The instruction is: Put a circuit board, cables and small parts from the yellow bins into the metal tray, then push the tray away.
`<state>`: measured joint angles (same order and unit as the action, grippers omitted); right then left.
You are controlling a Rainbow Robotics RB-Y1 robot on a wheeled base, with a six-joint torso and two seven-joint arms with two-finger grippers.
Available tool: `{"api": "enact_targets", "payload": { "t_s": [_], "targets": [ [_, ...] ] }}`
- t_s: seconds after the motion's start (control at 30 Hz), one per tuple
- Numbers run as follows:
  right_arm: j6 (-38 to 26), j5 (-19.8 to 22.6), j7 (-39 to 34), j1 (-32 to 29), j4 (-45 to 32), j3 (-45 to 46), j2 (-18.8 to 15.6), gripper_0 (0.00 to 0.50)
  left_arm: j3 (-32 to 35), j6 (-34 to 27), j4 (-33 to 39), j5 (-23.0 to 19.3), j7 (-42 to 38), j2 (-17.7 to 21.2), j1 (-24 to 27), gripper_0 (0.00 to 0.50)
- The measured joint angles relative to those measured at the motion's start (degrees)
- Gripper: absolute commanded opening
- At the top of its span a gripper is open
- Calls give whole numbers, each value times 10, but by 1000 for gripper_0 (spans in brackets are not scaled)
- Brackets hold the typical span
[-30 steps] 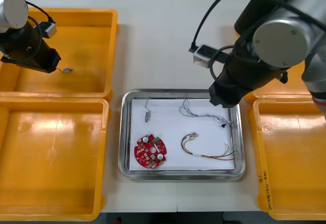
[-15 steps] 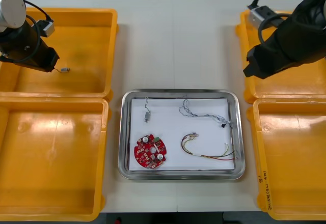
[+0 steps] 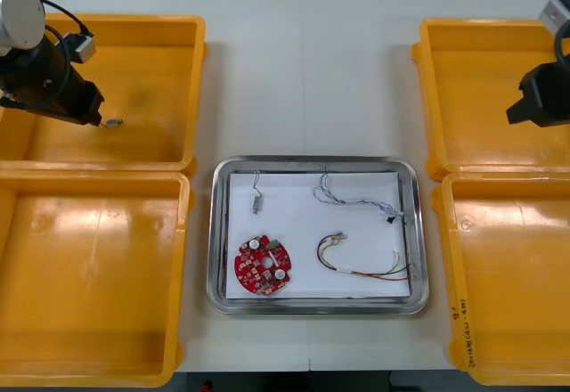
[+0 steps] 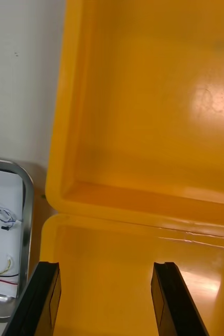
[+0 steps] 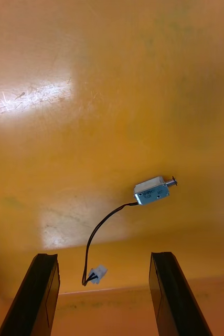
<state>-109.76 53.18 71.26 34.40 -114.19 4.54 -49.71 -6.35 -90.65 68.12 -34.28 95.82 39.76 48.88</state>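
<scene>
The fingers of the left gripper (image 5: 104, 257) are standing spread, holding nothing. The small metal part (image 5: 152, 191) is lying just ahead of them, nearer one finger than the other. Its long axis is running almost straight across the gap, and its black lead (image 5: 104, 226) is curling back to a white plug (image 5: 96, 274) between the fingertips. All this is sitting in the yellow bin (image 3: 191, 80) off the far-left corner of the metal tray (image 3: 214, 232). The right gripper (image 4: 106, 265), fingers also spread and empty, is hovering off the tray's far-right corner, so the left arm is looking far nearer. A short reach forward is probably what the pickup is calling for.
</scene>
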Motion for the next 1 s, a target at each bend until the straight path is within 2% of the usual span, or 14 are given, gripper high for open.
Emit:
{"api": "enact_targets", "payload": {
  "t_s": [0.37, 0.83, 1.0],
  "targets": [
    [0, 19, -2, -71, 0, 80, -32, 500, 26, -2, 0, -1, 0, 0, 0, 500],
    [0, 38, -18, -168, -1, 135, -33, 500, 26, -35, 15, -1, -3, 0, 21, 500],
    [0, 38, -18, -189, -1, 141, -33, 500, 26, -34, 22, 1, -46, -6, 21, 500]
  ]
}}
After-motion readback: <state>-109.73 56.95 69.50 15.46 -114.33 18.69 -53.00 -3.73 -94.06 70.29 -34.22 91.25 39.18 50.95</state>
